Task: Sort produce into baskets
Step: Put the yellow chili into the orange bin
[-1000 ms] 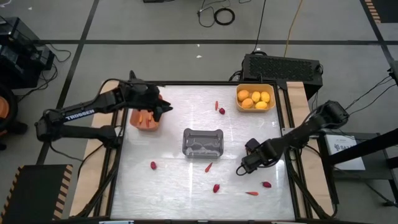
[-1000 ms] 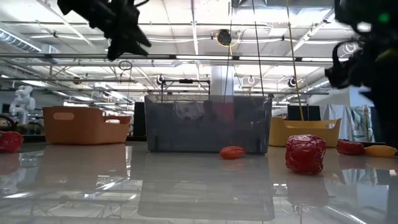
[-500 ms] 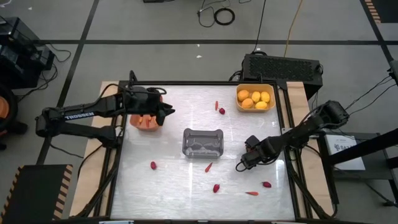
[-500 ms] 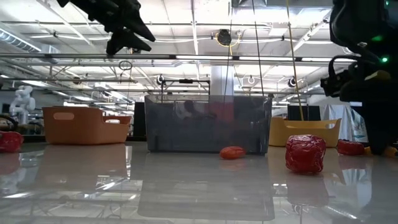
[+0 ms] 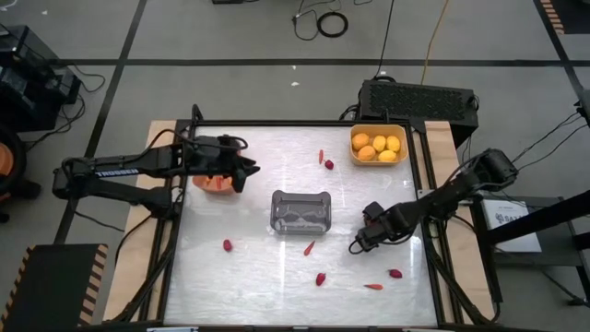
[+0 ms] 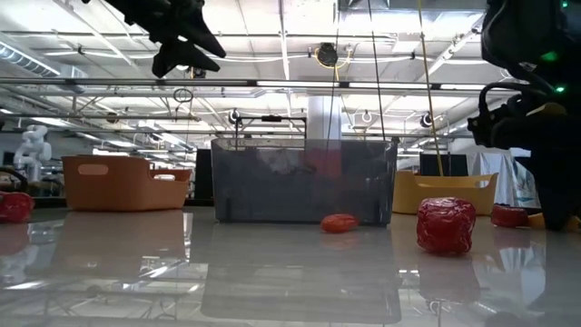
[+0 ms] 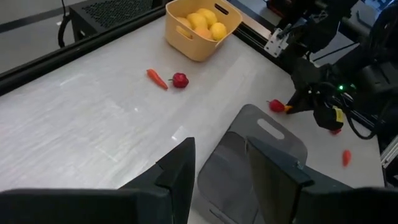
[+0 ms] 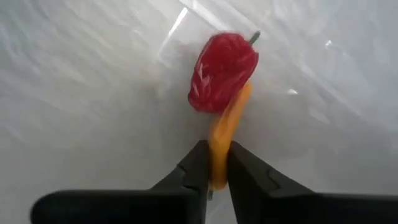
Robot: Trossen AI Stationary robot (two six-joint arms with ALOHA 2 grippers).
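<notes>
1. Right gripper (image 8: pixel 212 167) down at the tabletop (image 5: pixel 267 267), near the right edge, fingers pinched onto one end of a thin orange carrot stick (image 8: pixel 224 134). Only the near half caught, so a lift risks a slip or a swing out of the hold.
2. Red berry (image 8: pixel 222 71) lying touching the far end of that stick (stem pointing away). Could be dragged or knocked rolling during the lift, ending somewhere harder to reach.
3. Stick lying flat on the table, fingertips right at the surface. Too much downward push could scrape the tips or skid the stick away sideways.
4. Left gripper (image 7: pixel 219 171) hanging high over the table's left side, beside the terracotta basket (image 5: pixel 214 182), fingers partly spread and holding nothing. Little collision risk at present, arms well apart.
5. Grey translucent basket (image 5: pixel 300 211) mid-table, yellow basket (image 5: pixel 378 146) with its yellow-orange fruits (image 5: pixel 377 147) at the far right corner. Carrot sticks seemingly belong in the terracotta one across the table, so a long carry past the grey basket on an off-centre grip, with a drop into the wrong tray possible.
6. More loose pieces scattered on the near half, including a red one (image 5: pixel 320 278) and another stick (image 5: pixel 373 286). Low passes by the right arm could sweep these off the near edge.
</notes>
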